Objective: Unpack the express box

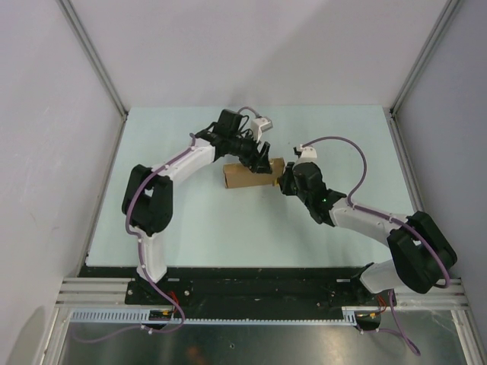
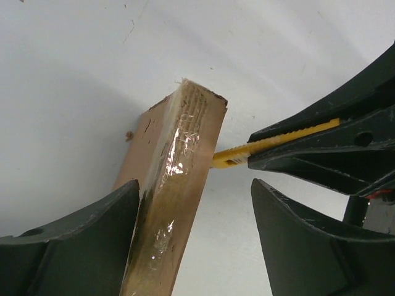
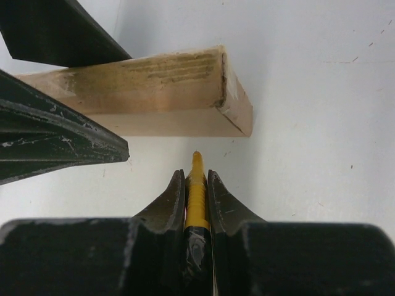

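The express box (image 1: 247, 176), a small brown cardboard box with shiny tape on its side, lies mid-table. My left gripper (image 1: 261, 156) reaches down over it from behind. In the left wrist view the express box (image 2: 185, 142) stands between the fingers of the left gripper (image 2: 194, 185), which is open: the box rests against the left finger, with a wide gap to the right one. My right gripper (image 3: 196, 176) is shut on the yellow utility knife (image 3: 196, 191). The knife's tip points at the near side of the box (image 3: 154, 92), a short way off it.
The left gripper's dark fingers (image 3: 62, 148) sit around the box's left part in the right wrist view. The pale table (image 1: 190, 228) is walled by white panels left, back and right. A black rail (image 1: 251, 285) holds both arm bases at the near edge.
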Controlling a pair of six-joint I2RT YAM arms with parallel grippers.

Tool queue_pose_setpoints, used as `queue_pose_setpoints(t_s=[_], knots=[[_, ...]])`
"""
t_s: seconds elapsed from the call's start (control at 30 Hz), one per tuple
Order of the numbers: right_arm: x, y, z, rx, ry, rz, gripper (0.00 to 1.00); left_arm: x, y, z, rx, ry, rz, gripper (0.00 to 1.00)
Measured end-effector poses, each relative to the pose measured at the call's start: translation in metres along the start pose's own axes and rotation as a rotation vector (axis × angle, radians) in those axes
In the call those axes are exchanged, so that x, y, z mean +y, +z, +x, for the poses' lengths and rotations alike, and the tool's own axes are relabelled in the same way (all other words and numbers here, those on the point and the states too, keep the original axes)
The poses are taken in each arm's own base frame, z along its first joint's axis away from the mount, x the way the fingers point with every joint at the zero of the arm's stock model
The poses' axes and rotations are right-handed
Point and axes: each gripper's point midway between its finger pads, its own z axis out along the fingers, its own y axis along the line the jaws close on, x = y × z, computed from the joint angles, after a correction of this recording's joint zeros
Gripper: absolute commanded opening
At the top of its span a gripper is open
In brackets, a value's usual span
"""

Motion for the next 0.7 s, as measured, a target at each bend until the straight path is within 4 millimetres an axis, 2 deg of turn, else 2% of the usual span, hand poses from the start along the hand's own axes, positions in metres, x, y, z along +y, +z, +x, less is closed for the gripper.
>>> queue_pose_setpoints(t_s=[0.2,0.3,0.33,0.43,0.6,0.7], knots=[[-0.008,0.003,-0.004,-0.001,0.029,0.013,0.00,0.006,0.003,0.002,0.014,0.061,-0.042,0.75],[-0.011,0.005,-0.007,-0.002,0.049,0.020,0.00,0.008,0.009,0.005,0.039,0.119,-0.098,0.68],[-0.012,0.006,-0.008,-0.002,0.055,0.021,0.00,0.007,0.012,0.006,0.048,0.140,-0.115,0.62],[-0.016,0.007,-0.011,0.000,0.072,0.026,0.00,0.002,0.020,0.008,0.071,0.195,-0.147,0.56],[-0.025,-0.002,-0.013,0.018,0.078,0.043,0.00,0.003,0.029,0.013,0.102,0.235,-0.183,0.58],[-0.027,-0.015,-0.024,0.003,0.082,0.036,0.00,0.009,0.034,0.015,0.111,0.238,-0.192,0.61]])
